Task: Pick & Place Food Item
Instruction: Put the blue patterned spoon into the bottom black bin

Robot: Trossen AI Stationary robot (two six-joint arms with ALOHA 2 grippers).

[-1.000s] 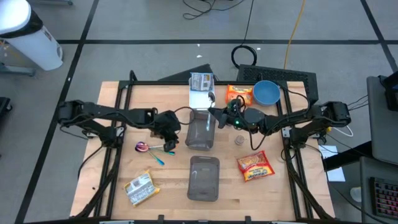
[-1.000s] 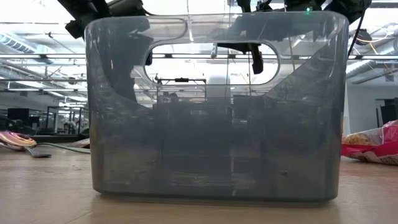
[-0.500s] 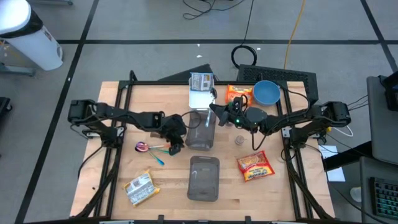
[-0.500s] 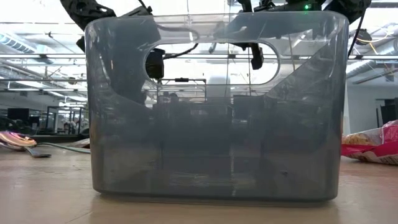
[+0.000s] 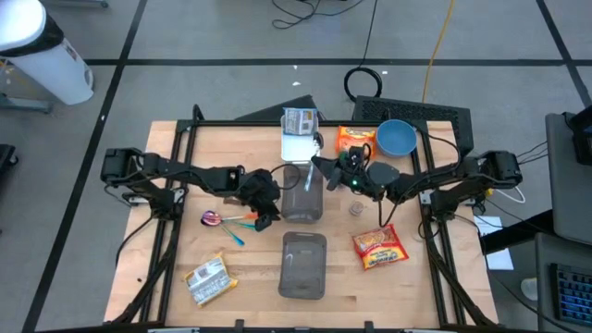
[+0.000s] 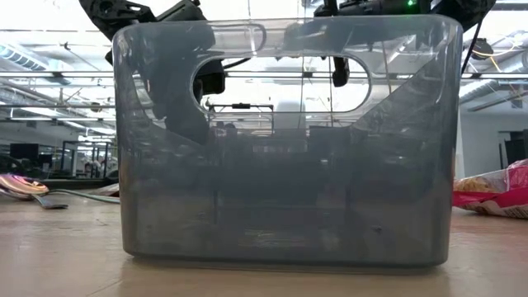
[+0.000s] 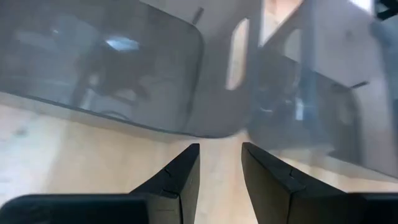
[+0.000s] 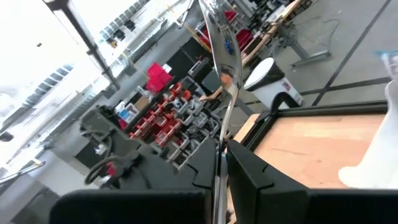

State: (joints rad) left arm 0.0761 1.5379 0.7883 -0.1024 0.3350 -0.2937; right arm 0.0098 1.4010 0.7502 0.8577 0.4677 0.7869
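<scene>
the left gripper's fingers (image 7: 179, 178) stand apart with only bare wood showing between them, so the left gripper (image 5: 265, 211) holds nothing. it sits low over the table (image 5: 166, 268), just beside the near corner of the upright clear bin (image 5: 302, 196), probably lined up to steady or nudge it. the right gripper's fingers (image 8: 250, 176) are pressed together on the thin shank of a metal spoon (image 8: 221, 46), whose bowl points up and away from the wrist. the right gripper (image 5: 322, 167) hovers at the far end of that same bin, which looks like a position for carrying the spoon over the opening. whether the spoon holds anything cannot be told.

no food item is in either gripper. the candidates all lie flat on the table, apart from the arms. a red noodle packet (image 5: 377, 247) lies to the right of a second clear bin (image 5: 303, 266), which stands upright nearer the front edge and fills the low view. an orange packet (image 5: 355, 139) sits beside a blue bowl (image 5: 396, 138) at the back. a silvery yellow packet (image 5: 207, 280) lies near the front left corner. which of them is meant cannot be told. all are soft, crinkly pouches, likely to slide or buckle when pinched.
</scene>
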